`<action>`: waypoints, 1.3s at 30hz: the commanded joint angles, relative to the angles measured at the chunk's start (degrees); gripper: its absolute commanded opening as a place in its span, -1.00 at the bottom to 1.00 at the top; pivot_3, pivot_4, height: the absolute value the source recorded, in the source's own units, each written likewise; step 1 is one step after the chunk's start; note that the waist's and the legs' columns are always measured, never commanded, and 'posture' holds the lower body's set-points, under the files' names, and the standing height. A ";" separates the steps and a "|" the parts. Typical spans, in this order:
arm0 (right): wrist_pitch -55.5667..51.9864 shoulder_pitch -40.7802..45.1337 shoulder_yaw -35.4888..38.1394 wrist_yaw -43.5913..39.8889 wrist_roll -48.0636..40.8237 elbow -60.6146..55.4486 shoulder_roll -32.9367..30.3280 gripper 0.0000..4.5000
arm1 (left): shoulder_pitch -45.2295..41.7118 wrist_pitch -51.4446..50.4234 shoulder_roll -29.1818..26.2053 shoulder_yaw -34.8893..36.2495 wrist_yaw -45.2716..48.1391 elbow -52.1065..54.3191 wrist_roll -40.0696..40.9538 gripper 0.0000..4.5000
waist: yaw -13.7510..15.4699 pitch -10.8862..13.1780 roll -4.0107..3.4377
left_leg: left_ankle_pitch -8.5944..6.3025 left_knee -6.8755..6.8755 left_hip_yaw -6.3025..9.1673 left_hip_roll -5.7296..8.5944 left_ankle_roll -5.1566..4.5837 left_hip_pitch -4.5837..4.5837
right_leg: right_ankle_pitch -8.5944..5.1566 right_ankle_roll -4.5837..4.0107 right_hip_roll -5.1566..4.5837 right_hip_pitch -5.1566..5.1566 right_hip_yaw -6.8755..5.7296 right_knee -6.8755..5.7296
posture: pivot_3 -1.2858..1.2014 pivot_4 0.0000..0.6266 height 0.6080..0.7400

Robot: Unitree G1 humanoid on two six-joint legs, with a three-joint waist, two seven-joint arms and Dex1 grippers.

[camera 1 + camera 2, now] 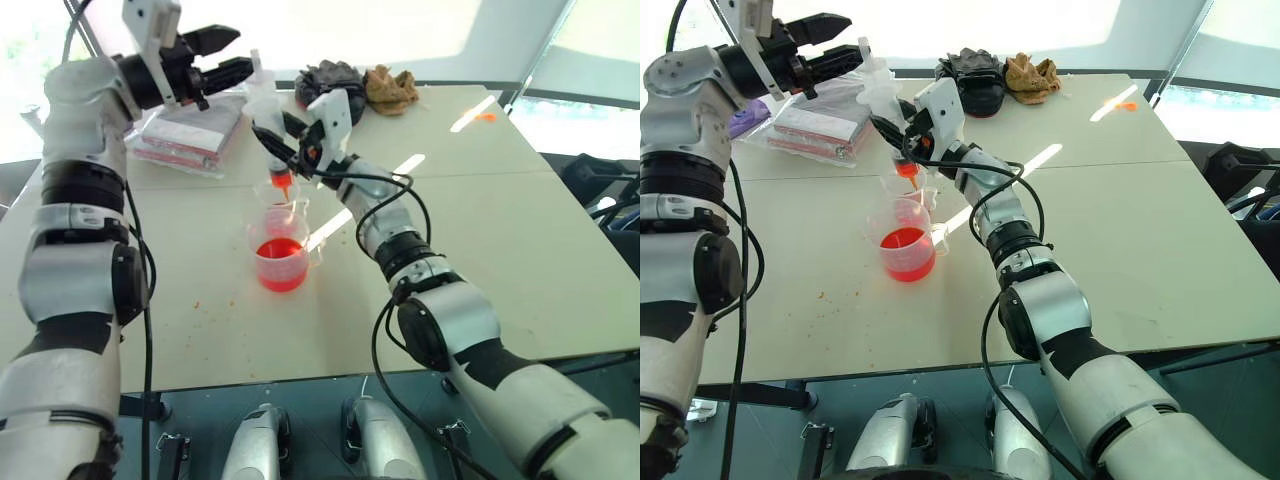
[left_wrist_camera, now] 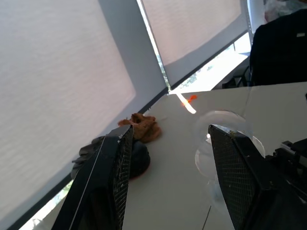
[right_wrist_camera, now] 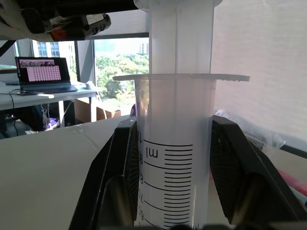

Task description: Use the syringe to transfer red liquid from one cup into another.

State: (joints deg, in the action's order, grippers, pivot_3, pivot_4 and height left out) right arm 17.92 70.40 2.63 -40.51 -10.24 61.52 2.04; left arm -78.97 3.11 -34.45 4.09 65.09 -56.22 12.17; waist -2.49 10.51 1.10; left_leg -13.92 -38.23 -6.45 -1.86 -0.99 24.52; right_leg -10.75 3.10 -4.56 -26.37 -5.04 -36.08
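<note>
Right hand (image 1: 285, 140) clenched on syringe (image 1: 268, 125) barrel, orange tip just above smaller beaker (image 1: 281, 200) behind larger beaker (image 1: 280, 257) of red liquid (image 1: 280, 250). Left hand (image 1: 222, 55) released, near plunger top — keep barrel upright, press plunger slowly.

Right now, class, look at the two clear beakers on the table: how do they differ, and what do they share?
The larger beaker is wider and stands nearer the robot; the smaller beaker is narrower and stands just behind it. The larger beaker holds a pool of red liquid; whether the smaller beaker holds any is hard to tell. The syringe has its orange tip over the smaller beaker, not the larger. Both are clear plastic and upright.
</note>
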 commanded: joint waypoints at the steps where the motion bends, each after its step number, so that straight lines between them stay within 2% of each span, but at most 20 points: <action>1: 2.33 0.99 -0.48 -0.57 0.58 -2.50 0.98 -0.32 | -3.05 1.95 0.37 -0.09 1.09 -2.27 -1.29 0.15 | -0.02 0.00 0.00 | 0.00 0.00 0.00 0.00 0.00 0.00 | 0.00 0.00 0.00 0.00 0.00 0.00 | 0.03 -0.52 1.00; 7: 3.02 1.00 -0.56 -0.05 1.57 -2.28 1.23 -0.32 | -4.38 3.32 0.28 -2.45 5.58 -5.67 -4.69 0.15 | -0.04 0.00 0.00 | 0.00 0.00 0.00 0.00 -0.01 0.00 | -0.01 0.01 0.00 -0.01 0.00 0.00 | 0.03 -0.52 1.00; 26: 4.75 3.48 0.98 3.17 1.90 -0.66 1.48 -0.32 | -3.53 4.69 0.41 -3.82 9.39 -7.67 -9.58 0.15 | -0.05 0.00 0.00 | -0.01 0.00 0.01 0.00 -0.01 0.00 | -0.01 0.02 0.00 -0.01 0.00 -0.01 | 0.03 -0.52 1.00; 39: -0.46 1.97 1.81 0.49 -1.24 -8.82 1.35 -0.32 | -1.36 6.23 1.54 -5.06 9.53 -8.98 -11.50 0.15 | -0.04 0.00 0.00 | -0.01 0.01 0.01 0.00 -0.01 0.00 | -0.01 0.02 0.00 -0.01 0.00 -0.02 | 0.03 -0.52 1.00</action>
State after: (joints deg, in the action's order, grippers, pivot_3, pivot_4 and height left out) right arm 16.18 69.21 2.93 -39.91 -8.41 60.84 2.76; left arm -81.85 9.29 -34.18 1.20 72.66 -64.15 2.49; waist -2.53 10.52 1.10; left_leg -13.92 -38.22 -6.43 -1.86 -1.00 24.52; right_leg -10.76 3.12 -4.56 -26.38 -5.03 -36.10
